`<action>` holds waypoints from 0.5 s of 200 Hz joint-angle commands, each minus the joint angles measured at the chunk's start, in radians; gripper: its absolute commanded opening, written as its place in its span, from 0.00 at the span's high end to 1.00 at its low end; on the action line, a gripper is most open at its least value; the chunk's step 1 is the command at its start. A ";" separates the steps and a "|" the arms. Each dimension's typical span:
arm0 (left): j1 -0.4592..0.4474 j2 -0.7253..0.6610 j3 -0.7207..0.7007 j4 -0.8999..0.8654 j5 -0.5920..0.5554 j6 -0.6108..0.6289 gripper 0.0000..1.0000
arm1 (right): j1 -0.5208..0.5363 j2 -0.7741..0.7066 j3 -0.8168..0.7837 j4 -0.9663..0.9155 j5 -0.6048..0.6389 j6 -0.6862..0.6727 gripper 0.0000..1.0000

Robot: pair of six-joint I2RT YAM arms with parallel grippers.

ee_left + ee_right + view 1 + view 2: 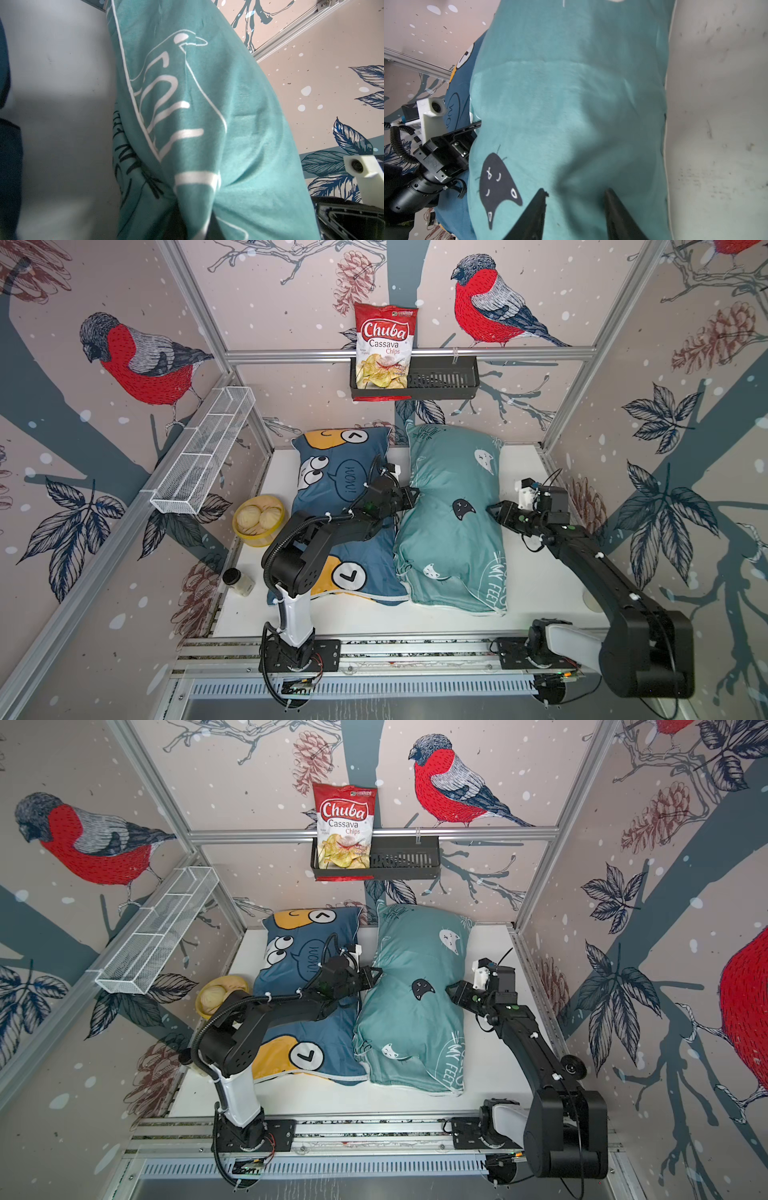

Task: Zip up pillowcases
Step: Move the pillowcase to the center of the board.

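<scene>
Top views: teal pillowcase [453, 531] beside blue pillowcase [328, 477], long axes running away from our bases; left gripper [415, 494] between them, right gripper [492, 510] at teal's outer flank.
Left wrist — teal cloth fills it; we cannot tell the jaws.
Right wrist — fingers [537, 207] apart, tips against teal, nothing clamped.

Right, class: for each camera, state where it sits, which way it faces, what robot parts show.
Top views: high over the arm bases, looking down on blue pillow and teal pillow; whole robot shows, including left gripper, right gripper.
Left wrist: low at teal pillow's side, facing it; own fingers unseen.
Right wrist: above teal pillow, looking onto it; own fingers apart, left gripper beyond.
Shared: both wrist views show teal pillow.
</scene>
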 commanded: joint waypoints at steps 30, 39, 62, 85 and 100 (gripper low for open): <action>-0.018 -0.138 0.044 -0.101 -0.057 0.160 0.20 | 0.007 0.016 0.046 -0.020 0.026 -0.039 0.54; -0.037 -0.178 0.060 -0.168 -0.077 0.202 0.19 | 0.006 0.015 0.046 -0.036 0.042 -0.042 0.52; -0.110 -0.275 0.053 -0.307 -0.142 0.284 0.18 | -0.017 -0.018 0.028 -0.077 0.044 -0.045 0.40; -0.206 -0.293 0.071 -0.399 -0.126 0.312 0.21 | -0.082 -0.075 -0.041 -0.062 0.033 -0.026 0.23; -0.253 -0.282 0.084 -0.446 -0.102 0.308 0.27 | -0.121 -0.095 -0.069 -0.065 0.000 -0.026 0.11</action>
